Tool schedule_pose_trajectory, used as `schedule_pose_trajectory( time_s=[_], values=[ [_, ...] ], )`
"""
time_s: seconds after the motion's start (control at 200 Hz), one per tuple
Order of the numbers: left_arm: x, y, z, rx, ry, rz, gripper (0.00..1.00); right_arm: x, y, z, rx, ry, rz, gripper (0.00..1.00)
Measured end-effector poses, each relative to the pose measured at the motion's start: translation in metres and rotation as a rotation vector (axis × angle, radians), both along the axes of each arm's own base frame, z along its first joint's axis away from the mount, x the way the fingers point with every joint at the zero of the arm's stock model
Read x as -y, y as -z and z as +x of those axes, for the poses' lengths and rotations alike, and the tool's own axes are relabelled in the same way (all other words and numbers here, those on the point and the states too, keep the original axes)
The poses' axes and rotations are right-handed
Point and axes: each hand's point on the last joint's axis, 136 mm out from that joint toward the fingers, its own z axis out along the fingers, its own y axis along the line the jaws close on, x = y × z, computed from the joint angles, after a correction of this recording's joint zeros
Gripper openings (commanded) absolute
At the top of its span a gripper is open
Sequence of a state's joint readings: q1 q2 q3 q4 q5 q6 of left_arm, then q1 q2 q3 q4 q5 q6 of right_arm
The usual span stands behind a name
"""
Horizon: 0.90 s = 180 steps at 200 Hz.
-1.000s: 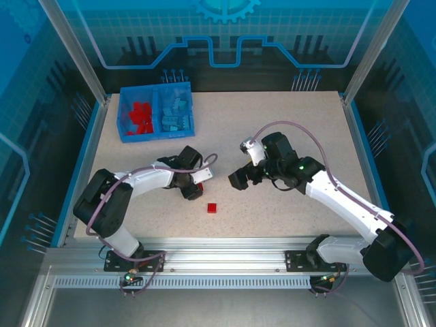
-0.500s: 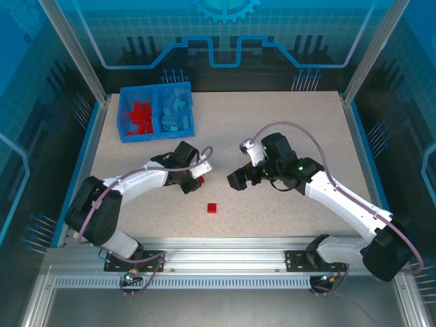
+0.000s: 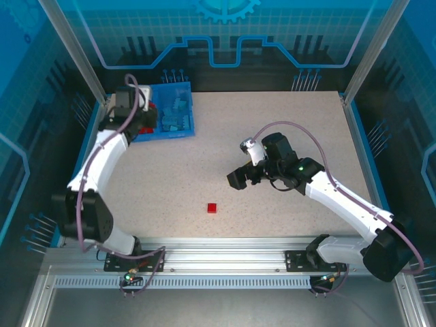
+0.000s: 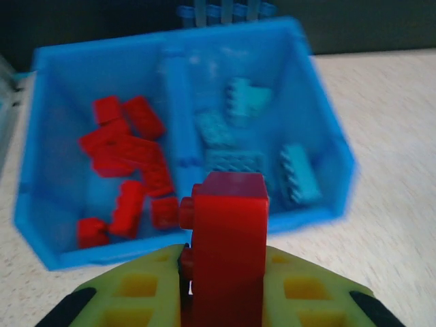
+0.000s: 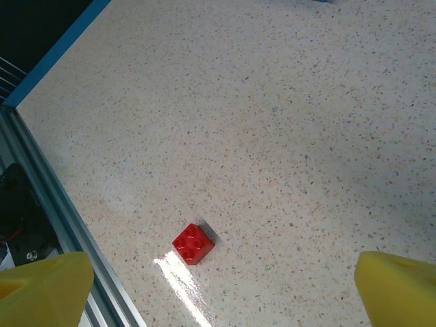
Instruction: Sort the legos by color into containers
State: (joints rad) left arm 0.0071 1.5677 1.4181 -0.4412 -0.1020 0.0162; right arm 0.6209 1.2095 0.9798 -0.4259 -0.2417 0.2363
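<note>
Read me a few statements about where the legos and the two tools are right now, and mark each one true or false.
1. The left tool is shut on a red lego. True.
2. The red pile sits in the right compartment of the bin. False: the red pile lies in the left compartment, and the light blue legos lie in the right one.
3. A loose red lego lies on the table. True.
4. The right tool grips a light blue lego. False: it is open and empty, above the table.
</note>
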Motion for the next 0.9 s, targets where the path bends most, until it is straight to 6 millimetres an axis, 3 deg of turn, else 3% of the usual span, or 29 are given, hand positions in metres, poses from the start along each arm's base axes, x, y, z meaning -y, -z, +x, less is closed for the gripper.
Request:
schedule_pose_trajectory(
  time_s=[0.105, 0.215, 0.33, 0.45, 0.56, 0.77, 0.9],
  values=[
    [-0.043, 0.02, 0.023, -0.058, -0.161, -0.065, 0.19, 0.001, -0.005, -0.001, 0.007, 0.006, 0.011, 1.0],
    [-0.08, 0.058, 0.039, -0.163, -0.307, -0.088, 0.2, 0.003, -0.013, -0.002, 0.024, 0.016, 0.025, 1.0],
    [-0.1, 0.09, 0.056, -0.251, -0.401, -0.054, 0.21, 0.006, -0.021, -0.003, 0.042, 0.031, 0.037, 1.0],
    [-0.115, 0.114, 0.068, -0.307, -0.471, 0.006, 0.3, 0.007, -0.025, -0.004, 0.05, 0.038, 0.046, 1.0],
    [-0.123, 0.128, 0.067, -0.339, -0.513, 0.035, 0.45, 0.008, -0.027, -0.004, 0.053, 0.045, 0.046, 1.0],
    [-0.119, 0.124, 0.065, -0.34, -0.502, 0.018, 0.46, 0.009, -0.028, -0.004, 0.059, 0.051, 0.045, 1.0],
    [-0.096, 0.102, 0.051, -0.318, -0.435, -0.049, 0.46, 0.009, -0.025, -0.003, 0.055, 0.05, 0.041, 1.0]
  ],
)
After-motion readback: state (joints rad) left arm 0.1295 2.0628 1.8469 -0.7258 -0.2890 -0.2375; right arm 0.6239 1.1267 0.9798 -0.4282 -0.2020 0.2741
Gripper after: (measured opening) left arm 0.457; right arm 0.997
